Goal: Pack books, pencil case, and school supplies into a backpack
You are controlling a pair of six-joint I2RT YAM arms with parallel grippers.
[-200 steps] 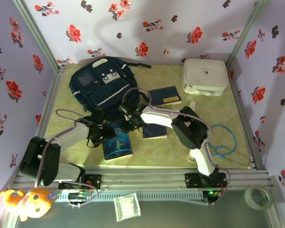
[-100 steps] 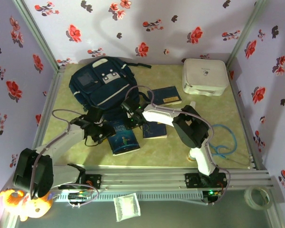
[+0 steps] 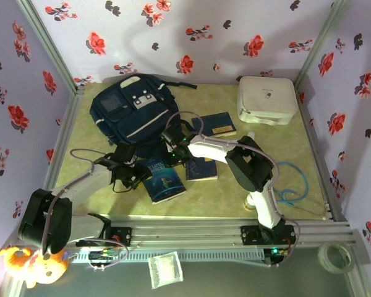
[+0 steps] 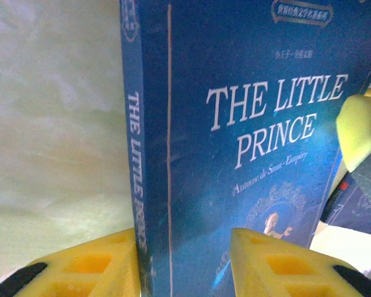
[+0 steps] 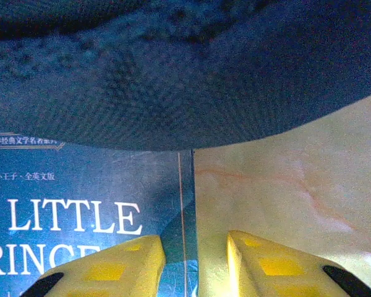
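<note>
- since a second ago the little prince book point(image 3: 165, 180) has slid a little to the right and nearer the backpack point(image 3: 133, 105), and the left arm has followed it in.
- the book lies cover up on the marbled table point(image 3: 229, 201), near the middle, its far edge at the backpack's near edge; in the right wrist view navy fabric hangs over the top of the cover.
- left gripper point(image 4: 184, 234) stands over the book's spine side: its yellow fingers are apart, one beside the spine over bare table, the other over the cover, with the spine and a strip of cover in the gap. it is not clamped across the book.
- right gripper point(image 5: 195, 236) stands over the book's opposite long edge near the backpack: its fingers are narrowly apart, one over the cover, the other over the table, with the book's edge running up the gap.
- the backpack lies flat at the far left, front up, pale grey buckle tabs showing.
- a second dark-blue book point(image 3: 202, 168) lies just right of the first, partly under the right arm.
- a third book with a yellow label point(image 3: 214, 124) lies further back, beside the backpack.
- a white rounded box point(image 3: 267, 99) sits in the far right corner, and a blue cable point(image 3: 292, 185) loops at the right side.
</note>
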